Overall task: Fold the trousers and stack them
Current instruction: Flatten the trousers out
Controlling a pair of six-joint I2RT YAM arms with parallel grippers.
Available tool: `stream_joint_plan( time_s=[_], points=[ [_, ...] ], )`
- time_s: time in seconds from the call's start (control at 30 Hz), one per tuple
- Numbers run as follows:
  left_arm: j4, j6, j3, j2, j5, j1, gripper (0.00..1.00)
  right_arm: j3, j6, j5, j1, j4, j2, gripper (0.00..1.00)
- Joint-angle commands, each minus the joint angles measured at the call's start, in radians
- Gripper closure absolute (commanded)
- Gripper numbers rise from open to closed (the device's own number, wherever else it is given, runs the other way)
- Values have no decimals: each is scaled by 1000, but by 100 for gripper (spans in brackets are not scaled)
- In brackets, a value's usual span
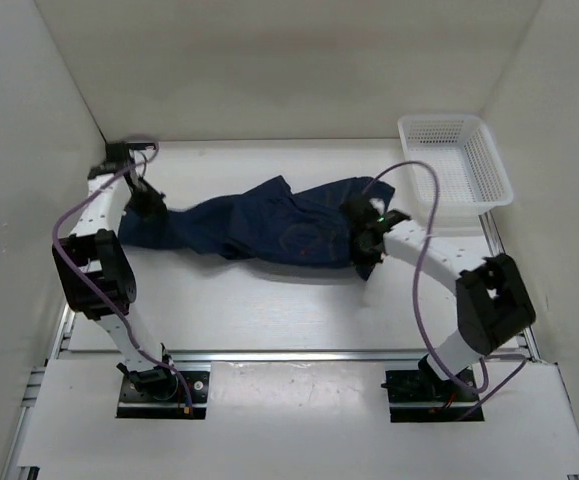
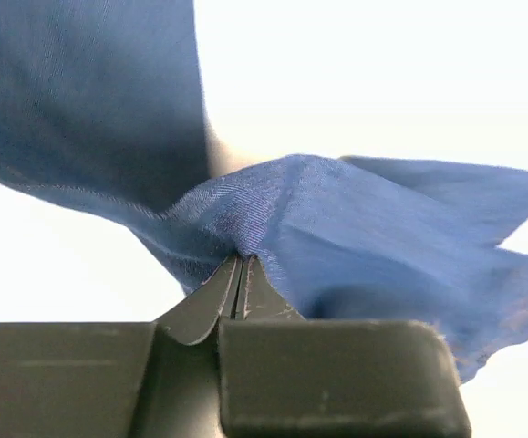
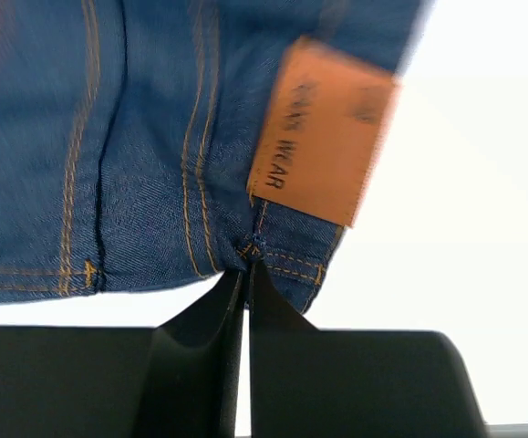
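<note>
Blue jeans bunched on white counter. L gripper clamped on leg cloth; R gripper clamped on waistband by tan label.

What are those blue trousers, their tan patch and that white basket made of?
The trousers: apparently denim, matte dark blue, diagonal weave, orange double stitching. The patch: perhaps leather or imitation, smooth tan, stamped lettering. The basket: likely plastic, white, moulded mesh walls.

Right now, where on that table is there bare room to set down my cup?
Two bare strips of table: a wide one between the trousers and the arms' bases, a narrower one behind them. Crowded at both ends, where the left gripper and right gripper pinch the cloth, and by the basket.
</note>
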Motion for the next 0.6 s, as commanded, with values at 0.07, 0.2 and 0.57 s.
stream_joint_plan(
  time_s=[0.07,0.2,0.57],
  points=[
    [-138,60,362,-41,-37,4,90,182,-154,102,-151,-91,-186,100],
    [-185,99,404,-113,-59,4,90,129,-154,171,-192,-136,-335,100],
    [-161,152,8,-288,-72,4,2,-111,62,114,-278,-277,-651,1]
  ],
)
